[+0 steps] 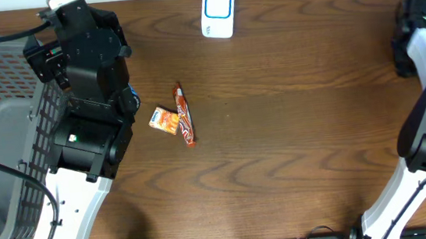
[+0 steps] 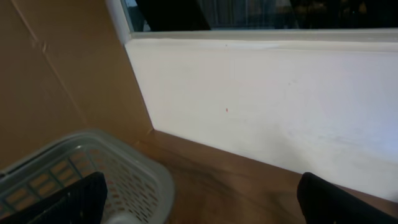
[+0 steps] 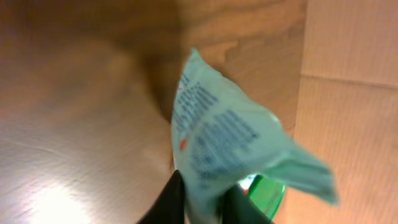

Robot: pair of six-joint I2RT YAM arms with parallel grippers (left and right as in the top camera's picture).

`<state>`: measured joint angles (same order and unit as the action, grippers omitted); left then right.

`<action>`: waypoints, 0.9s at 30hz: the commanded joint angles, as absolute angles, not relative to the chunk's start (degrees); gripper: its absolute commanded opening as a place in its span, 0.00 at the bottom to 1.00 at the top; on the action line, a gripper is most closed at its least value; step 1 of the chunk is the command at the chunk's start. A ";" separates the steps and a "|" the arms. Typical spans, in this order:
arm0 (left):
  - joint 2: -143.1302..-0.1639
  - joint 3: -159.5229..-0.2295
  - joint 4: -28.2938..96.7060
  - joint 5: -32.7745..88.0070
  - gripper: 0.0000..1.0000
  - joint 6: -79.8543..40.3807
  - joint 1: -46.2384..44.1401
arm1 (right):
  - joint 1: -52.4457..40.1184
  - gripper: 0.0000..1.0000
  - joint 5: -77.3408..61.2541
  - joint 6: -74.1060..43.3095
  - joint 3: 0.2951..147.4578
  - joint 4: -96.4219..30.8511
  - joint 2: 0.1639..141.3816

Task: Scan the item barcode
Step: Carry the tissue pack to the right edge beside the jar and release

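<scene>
A pale green packet (image 3: 230, 137) with printed text, the item, is blurred in the right wrist view. It stands up between the two dark fingers of my right gripper (image 3: 205, 188), which is opening at its lower end just above the wooden table (image 3: 74, 124). The packet is not visible in the overhead view, where the right arm (image 1: 424, 36) reaches to the far right edge. The white and blue scanner (image 1: 218, 11) stands at the back centre. My left gripper (image 2: 199, 202) is open and empty, over the rim of a grey basket (image 2: 124, 162).
A small orange packet (image 1: 165, 120) and a long orange bar (image 1: 185, 115) lie left of centre on the table. The grey mesh basket (image 1: 2, 163) fills the left edge. Brown cardboard (image 3: 348, 93) and a bright green object (image 3: 268, 194) lie beyond the packet.
</scene>
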<state>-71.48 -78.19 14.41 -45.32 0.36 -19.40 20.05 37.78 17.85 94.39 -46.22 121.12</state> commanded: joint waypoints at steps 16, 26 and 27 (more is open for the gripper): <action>-71.57 -77.84 14.94 -45.52 0.98 -4.38 -19.38 | -0.64 0.99 6.00 5.74 98.24 -51.72 117.84; -71.35 -77.84 14.61 -45.52 0.98 -4.38 -19.38 | -23.09 0.99 -14.57 -1.04 98.13 -57.12 117.86; -71.35 -77.84 14.46 -45.52 0.98 -4.38 -19.38 | -24.53 0.99 -15.49 -1.52 98.13 -57.39 117.86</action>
<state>-71.50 -78.19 14.92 -45.32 -3.27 -19.40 -20.53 -7.84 2.98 97.58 -56.55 119.68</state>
